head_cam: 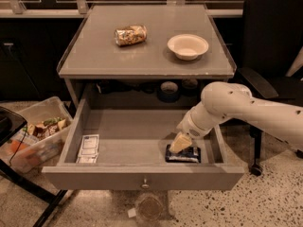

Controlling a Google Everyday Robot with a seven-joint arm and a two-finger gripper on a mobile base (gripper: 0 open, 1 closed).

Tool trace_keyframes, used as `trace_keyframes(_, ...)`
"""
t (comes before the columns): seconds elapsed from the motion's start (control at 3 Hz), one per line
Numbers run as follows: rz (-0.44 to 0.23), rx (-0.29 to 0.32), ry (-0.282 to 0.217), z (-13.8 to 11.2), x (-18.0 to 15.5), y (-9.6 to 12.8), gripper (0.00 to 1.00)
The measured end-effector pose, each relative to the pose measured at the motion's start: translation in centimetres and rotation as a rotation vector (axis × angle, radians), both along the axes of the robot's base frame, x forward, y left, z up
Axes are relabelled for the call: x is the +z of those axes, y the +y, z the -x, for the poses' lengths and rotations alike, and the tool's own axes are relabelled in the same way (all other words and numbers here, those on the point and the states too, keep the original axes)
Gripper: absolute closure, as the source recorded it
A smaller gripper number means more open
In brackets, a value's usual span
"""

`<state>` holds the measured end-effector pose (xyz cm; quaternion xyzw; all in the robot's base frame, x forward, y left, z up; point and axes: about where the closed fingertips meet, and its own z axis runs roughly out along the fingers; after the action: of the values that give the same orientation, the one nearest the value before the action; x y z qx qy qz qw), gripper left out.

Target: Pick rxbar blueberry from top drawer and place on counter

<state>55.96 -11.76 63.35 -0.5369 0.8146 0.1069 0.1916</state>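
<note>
The top drawer of the grey cabinet stands pulled out, with a small metal knob on its front panel. The rxbar blueberry, a flat dark navy bar, lies at the right front of the drawer floor. My gripper reaches down into the drawer from the right on the white arm; its pale tips are right over the bar's left part, touching or nearly touching it. The counter is the grey tabletop above.
A golden can lying on its side and a white bowl sit on the counter. White flat packets lie at the drawer's left front. A clear bin of snacks stands on the floor to the left. A black chair is at the right.
</note>
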Motion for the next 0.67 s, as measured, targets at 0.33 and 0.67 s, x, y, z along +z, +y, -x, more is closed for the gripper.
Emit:
trace_keyframes(0.33, -0.009, 0.024, 0.027, 1.1, -1.6, -0.1, 0.31)
trace_keyframes(0.67, -0.012, 0.029, 0.051, 1.4, -3.4, -0.6, 0.32)
